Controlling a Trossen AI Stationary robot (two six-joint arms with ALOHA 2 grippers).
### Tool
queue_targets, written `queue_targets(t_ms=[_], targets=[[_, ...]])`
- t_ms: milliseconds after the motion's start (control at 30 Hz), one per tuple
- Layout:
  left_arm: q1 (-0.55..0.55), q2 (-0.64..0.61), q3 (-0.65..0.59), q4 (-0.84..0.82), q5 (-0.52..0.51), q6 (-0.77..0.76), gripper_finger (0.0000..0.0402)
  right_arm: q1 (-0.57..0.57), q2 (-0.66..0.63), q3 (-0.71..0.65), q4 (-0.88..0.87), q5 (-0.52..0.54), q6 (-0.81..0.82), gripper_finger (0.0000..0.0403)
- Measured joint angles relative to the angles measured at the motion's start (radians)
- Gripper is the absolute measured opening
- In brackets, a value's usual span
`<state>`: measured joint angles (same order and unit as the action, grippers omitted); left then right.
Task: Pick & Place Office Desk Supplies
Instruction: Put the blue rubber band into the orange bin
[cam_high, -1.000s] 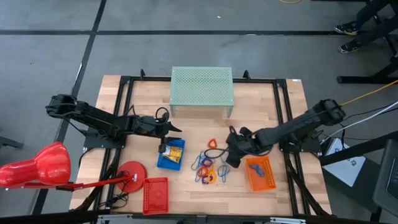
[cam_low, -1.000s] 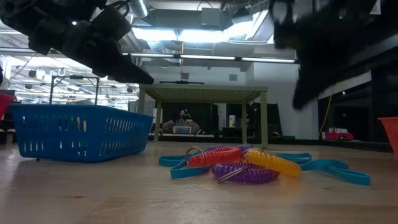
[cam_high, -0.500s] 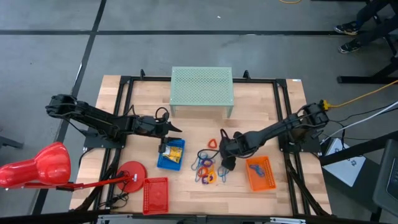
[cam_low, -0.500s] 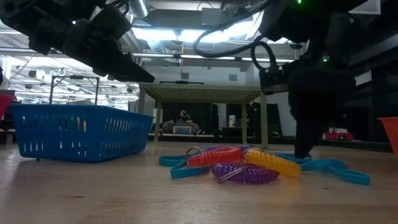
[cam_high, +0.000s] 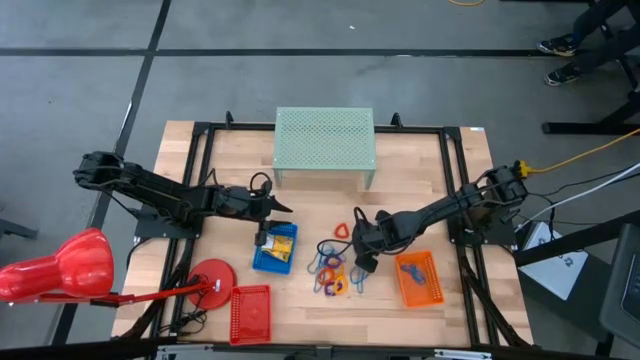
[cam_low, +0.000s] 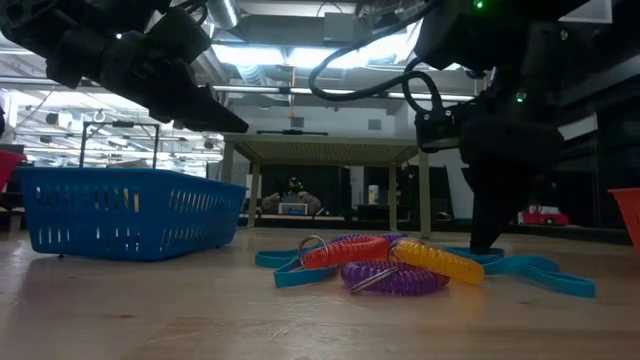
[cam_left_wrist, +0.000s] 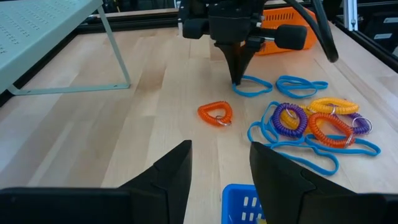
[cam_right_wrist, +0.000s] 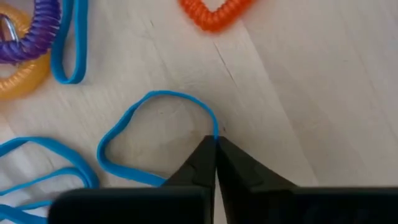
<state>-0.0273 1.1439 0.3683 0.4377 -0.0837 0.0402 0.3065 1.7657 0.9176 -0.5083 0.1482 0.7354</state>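
Right tool pinching a blue loop on the desk

My right tool (cam_right_wrist: 216, 163) is down at the desk (cam_high: 420, 170), tips pressed together on the edge of a blue loop (cam_right_wrist: 155, 134) lying flat beside the orange coil (cam_left_wrist: 215, 113). My left tool (cam_left_wrist: 219, 168) hangs spread above the blue tray (cam_high: 273, 250), holding nothing.

Grey floor (cam_high: 400, 80) (dark seams), ceiling lights (cam_low: 300, 55), possibly workshop.
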Motion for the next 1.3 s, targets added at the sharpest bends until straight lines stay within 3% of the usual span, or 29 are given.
queue_targets(t_ms=[267,633,733,967,1300], targets=[[0.000,0.000,0.000,0.000,0.000,0.000,0.0159,0.000,-0.040,-0.007,-0.015,-0.015,-0.017,0.0005],[0.000,-0.020,0.000,0.005,0.031,0.031,0.0159,0.024,-0.281,-0.006,-0.031,0.084,-0.026,0.0001],[0.000,-0.082,0.001,-0.008,0.042,0.041,0.0155,0.040,-0.341,-0.006,-0.061,0.132,-0.017,0.0001],[-0.030,-0.355,0.000,-0.270,0.039,-0.016,0.0135,0.118,-0.432,-0.006,-0.208,0.215,0.068,0.0001],[-0.172,-0.583,0.000,-0.479,-0.167,-0.045,0.0136,0.328,-0.553,-0.005,-0.375,0.343,0.363,0.0000]])
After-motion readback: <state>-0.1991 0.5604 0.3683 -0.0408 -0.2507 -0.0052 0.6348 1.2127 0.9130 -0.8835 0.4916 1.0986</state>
